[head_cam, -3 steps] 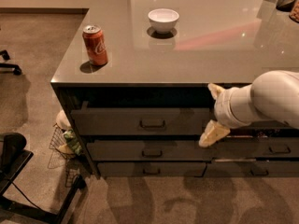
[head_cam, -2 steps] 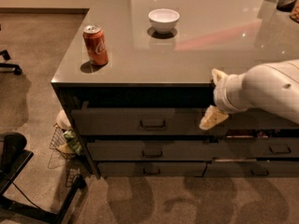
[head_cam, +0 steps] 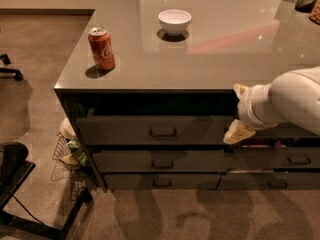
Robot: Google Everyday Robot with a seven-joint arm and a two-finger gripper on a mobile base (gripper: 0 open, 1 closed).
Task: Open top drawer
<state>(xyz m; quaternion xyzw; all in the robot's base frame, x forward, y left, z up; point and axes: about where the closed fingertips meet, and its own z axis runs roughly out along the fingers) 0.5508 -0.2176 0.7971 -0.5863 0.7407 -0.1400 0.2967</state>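
My pincer hangs at the desk's front edge, released, its fingers spread one above the other. The lower one lies at the right end of the top drawer's front; I cannot tell if it touches. The drawer stretches left of my pincer, with a dark gap above its front and its pull well left. The can and bowl stand up-left.
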